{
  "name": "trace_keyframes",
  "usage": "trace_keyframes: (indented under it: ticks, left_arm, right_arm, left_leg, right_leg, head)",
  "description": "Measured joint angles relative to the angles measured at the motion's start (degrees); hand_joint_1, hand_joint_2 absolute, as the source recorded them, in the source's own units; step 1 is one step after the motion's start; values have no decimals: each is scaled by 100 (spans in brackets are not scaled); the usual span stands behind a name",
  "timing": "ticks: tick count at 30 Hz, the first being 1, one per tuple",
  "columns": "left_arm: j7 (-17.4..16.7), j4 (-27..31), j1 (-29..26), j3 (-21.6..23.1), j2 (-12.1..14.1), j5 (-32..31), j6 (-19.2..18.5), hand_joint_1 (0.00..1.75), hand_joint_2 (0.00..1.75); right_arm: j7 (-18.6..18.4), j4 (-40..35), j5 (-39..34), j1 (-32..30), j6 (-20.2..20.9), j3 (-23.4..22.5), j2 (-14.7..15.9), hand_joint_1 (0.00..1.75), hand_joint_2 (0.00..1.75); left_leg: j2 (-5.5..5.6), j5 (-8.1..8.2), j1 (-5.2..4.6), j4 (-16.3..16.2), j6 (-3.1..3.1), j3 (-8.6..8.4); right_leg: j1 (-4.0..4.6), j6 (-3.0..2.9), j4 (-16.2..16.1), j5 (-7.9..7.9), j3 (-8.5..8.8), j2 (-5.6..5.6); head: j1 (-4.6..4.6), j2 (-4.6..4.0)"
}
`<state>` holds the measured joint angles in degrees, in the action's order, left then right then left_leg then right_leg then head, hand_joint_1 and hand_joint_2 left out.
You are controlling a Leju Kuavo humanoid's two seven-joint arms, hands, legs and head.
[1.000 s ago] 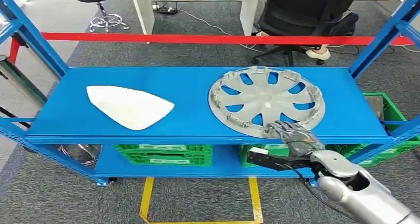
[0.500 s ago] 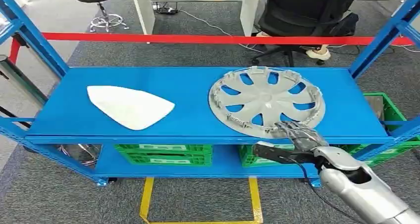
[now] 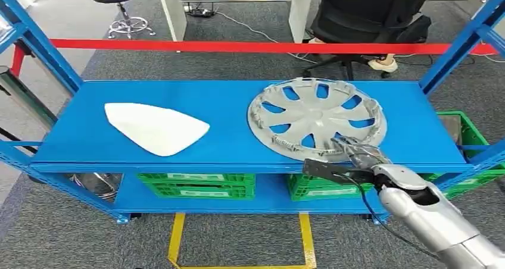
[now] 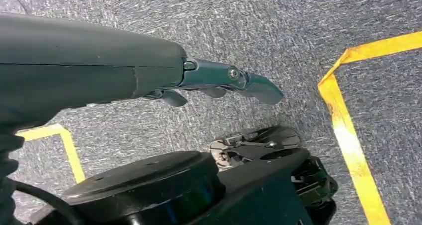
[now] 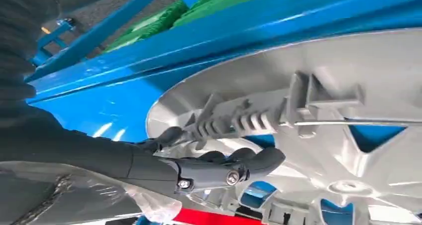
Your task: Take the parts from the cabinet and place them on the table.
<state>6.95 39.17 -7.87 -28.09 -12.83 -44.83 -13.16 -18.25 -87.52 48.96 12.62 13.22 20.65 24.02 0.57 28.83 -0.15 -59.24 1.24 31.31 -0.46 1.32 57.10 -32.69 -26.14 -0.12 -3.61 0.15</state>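
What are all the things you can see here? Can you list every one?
hubcap: one, silver-grey, lying on the right part of the top shelf, its near rim held by the robot
white part: one, white, flat on the left part of the top shelf
shelf rack: one, blue, in front of the robot
crates: several, green, on the lower shelf and at the right end
red bar: one, red, across the back of the rack
floor tape: yellow lines on the grey carpet
stool: one, black, far left behind the rack
office chair: one, black, behind the rack
right hand: grips the hubcap's near rim
left hand: hangs over the carpet, holding nothing
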Motion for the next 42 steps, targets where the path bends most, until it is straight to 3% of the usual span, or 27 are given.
trace_keyframes:
  ticks: [12,13,14,25,42]
  left_arm:
    - [-4,28,-28,-2,0,-22,-31,0,175]
    - [-20,52,-36,-2,0,-52,-72,0,175]
    - [-28,70,-43,-2,0,-81,-101,0,175]
    - [-26,144,-46,0,74,-234,-166,0,175]
    - [122,122,-33,153,208,-83,15,0,175]
  right_arm:
    - [46,131,-79,138,2,72,-177,0,175]
    - [74,138,-142,151,45,90,-197,73,175]
    - [101,149,-217,173,107,109,-212,175,175]
    - [348,324,-1012,676,625,711,-201,175,175]
    - [588,-103,-1740,1020,922,1908,277,175,175]
  left_leg:
    - [0,0,0,0,0,2]
    - [0,0,0,0,0,1]
    - [0,0,0,0,0,1]
    - [-3,0,2,0,0,-7]
    - [-3,0,2,0,0,-11]
  right_leg:
    - [0,0,0,0,0,1]
    - [0,0,0,0,-1,1]
    - [0,0,1,0,-1,1]
    - [1,0,1,0,1,5]
    - [1,-1,1,1,6,6]
  head:
    - [2,0]
    - [2,0]
    - [2,0]
    - [2,0]
    - [2,0]
